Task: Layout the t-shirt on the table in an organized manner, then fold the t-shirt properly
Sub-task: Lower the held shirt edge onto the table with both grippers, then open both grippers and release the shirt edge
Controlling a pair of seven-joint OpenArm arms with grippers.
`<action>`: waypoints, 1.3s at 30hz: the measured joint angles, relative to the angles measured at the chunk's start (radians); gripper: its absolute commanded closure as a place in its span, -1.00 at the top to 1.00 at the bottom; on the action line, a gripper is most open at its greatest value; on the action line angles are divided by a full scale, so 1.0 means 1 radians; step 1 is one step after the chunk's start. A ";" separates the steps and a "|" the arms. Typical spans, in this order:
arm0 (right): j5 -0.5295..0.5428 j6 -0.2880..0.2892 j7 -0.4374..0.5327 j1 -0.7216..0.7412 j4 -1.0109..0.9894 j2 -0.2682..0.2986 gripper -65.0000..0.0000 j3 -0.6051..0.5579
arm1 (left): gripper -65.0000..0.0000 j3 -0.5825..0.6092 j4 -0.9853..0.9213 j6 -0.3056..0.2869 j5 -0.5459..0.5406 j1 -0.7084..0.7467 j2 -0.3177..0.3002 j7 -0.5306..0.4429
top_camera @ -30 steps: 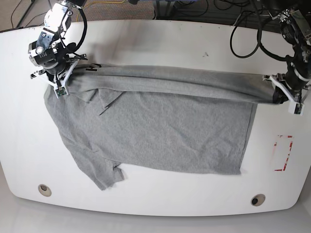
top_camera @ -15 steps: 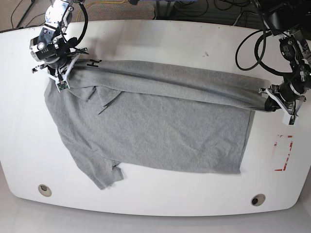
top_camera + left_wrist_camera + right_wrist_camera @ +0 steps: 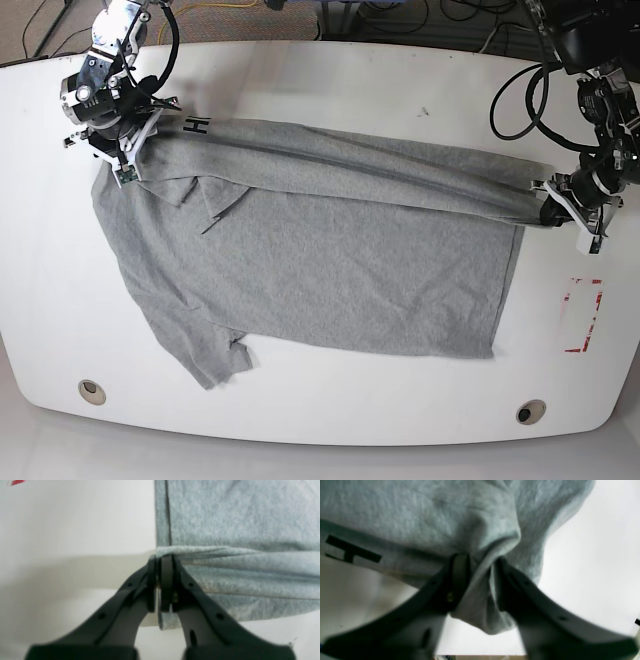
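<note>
The left arm had lowered its end of the raised fold of the t-shirt (image 3: 330,250) since the earlier frames, while the black lettering near the collar stayed roughly in place. The shirt lay across the middle of the table, its body spread toward six o'clock and one sleeve trailing to seven. At three o'clock the left gripper (image 3: 160,580) was pinched tight on the hem corner. At ten o'clock the right gripper (image 3: 477,580) had its jaws parted, with bunched fabric slack between them; whether it had any grip left I could not tell. The work looked like folding rather than laying out. Next, the shoulder end would need settling flat, then the hem end released without dragging wrinkles into the body.
</note>
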 measured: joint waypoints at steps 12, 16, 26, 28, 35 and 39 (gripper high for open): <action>-0.002 0.000 -0.006 -0.013 0.005 0.002 0.30 0.002 | -0.23 0.042 -0.045 0.003 0.006 -0.011 -0.003 -0.004; -0.003 0.000 -0.014 -0.019 0.052 0.005 0.30 0.006 | -0.06 0.046 -0.041 0.004 0.006 -0.017 -0.005 -0.005; 0.057 -0.001 -0.072 -0.009 0.080 0.042 0.29 0.083 | 0.00 0.042 0.031 0.007 0.007 -0.034 -0.053 0.001; 0.108 0.000 -0.074 -0.003 0.080 0.046 0.29 0.130 | 0.00 0.043 0.045 0.007 0.005 -0.048 -0.066 0.000; 0.190 -0.004 -0.100 0.039 0.077 0.046 0.30 0.245 | -0.01 0.043 0.100 0.007 -0.001 -0.070 -0.103 -0.012; 0.206 -0.006 -0.192 0.058 0.078 0.048 0.29 0.244 | -0.02 0.041 0.135 0.007 0.005 -0.085 -0.101 0.004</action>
